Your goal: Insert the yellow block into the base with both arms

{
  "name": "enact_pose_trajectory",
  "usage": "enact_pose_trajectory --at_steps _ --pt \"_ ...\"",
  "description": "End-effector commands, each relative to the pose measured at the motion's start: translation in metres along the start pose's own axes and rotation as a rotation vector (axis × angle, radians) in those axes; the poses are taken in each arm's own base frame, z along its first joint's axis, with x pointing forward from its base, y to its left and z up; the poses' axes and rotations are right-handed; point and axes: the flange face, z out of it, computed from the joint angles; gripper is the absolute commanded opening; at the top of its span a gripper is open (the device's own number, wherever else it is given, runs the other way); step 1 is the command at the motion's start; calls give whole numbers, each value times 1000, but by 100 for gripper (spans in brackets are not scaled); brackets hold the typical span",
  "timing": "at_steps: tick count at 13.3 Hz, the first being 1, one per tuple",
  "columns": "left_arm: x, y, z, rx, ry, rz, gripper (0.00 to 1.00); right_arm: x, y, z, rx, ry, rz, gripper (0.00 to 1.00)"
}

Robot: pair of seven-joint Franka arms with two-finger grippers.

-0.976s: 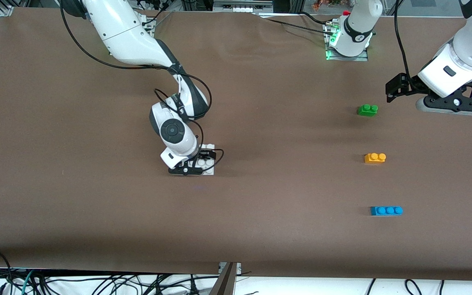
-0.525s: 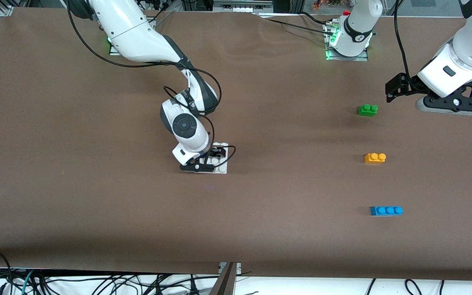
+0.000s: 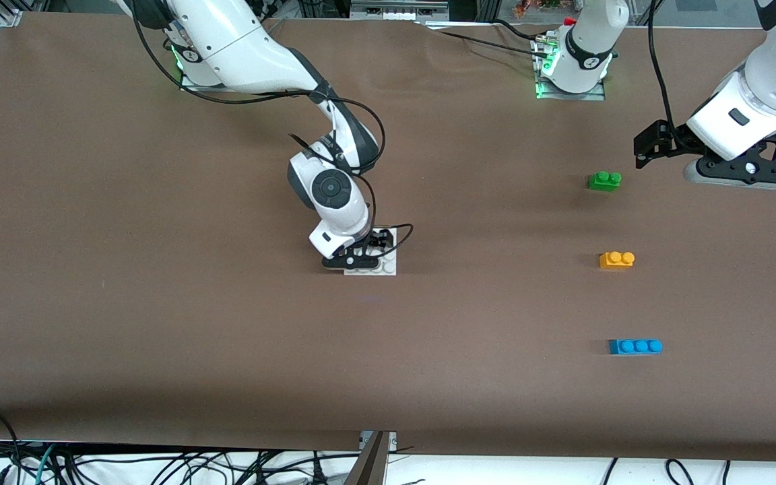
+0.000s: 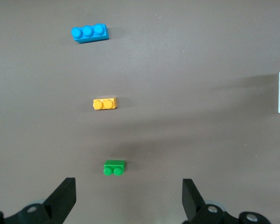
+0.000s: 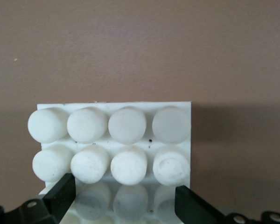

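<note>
Brown matting covers the counter (image 3: pixel 159 323) from end to end, with cable bundles along the edge nearest the front camera.

Right arm: its claw (image 3: pixel 361 254) is down at the middle of the counter, moving the base (image 3: pixel 382 267) with its fingers open. In the right wrist view the two fingers (image 5: pixel 60 196) reach in over the white studded plate, and two full rows of studs stand clear of them. This pose probably serves two purposes: it positions the plate and steadies it against the downward force of an insertion. Whether the plate rests on the counter or is slightly above it cannot be determined.

Left arm: its claw (image 3: pixel 651 149) hangs over the counter at the left arm's end, just beside the green brick (image 3: pixel 605 180). The left wrist view shows its fingers (image 4: pixel 61 201) spread wide with nothing between them. It waits.

Task item: the yellow block (image 3: pixel 616 259) lies flat on the counter, studs up, untouched. It sits between the green brick, which is farther from the front camera, and the blue brick (image 3: pixel 635 346), which is nearer. All three form a row well apart from the base.

Assessment: the insertion has not begun. The next step appears to fall to the left claw, which must pick the yellow block from between its two neighbours without disturbing either, then carry it to the exposed studs.
</note>
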Motion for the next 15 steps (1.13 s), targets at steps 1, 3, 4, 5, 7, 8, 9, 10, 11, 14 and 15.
enact_pose_trajectory --at_steps 1,3,4,5,7,8,9,10,11,14,15 --pt "0 0 -6 12 2 -5 100 -4 -13 8 17 2 5 100" --pt "0 0 -6 12 2 -5 100 -2 -15 5 22 8 3 100" --pt "0 0 -6 12 1 -5 100 -2 -14 5 22 8 0 100" --pt "0 0 -6 12 1 -5 100 -1 -14 5 23 9 0 100" --pt "0 0 -5 12 -2 -5 100 -2 -15 5 23 9 1 100" --pt "0 -1 -5 12 -2 -6 100 -2 -16 4 24 10 1 100" --pt "0 -3 -5 12 -2 -9 100 0 -17 2 29 14 3 100" --pt "0 -3 -5 12 -2 -9 100 1 -18 -1 33 19 4 100" --pt "0 -3 -5 12 -2 -9 100 0 -20 -1 34 19 15 100" --pt "0 -3 -5 12 -1 -9 100 -1 -27 -5 44 27 12 100" --pt "0 -3 -5 12 -2 -9 100 -1 -27 -6 45 28 11 100"
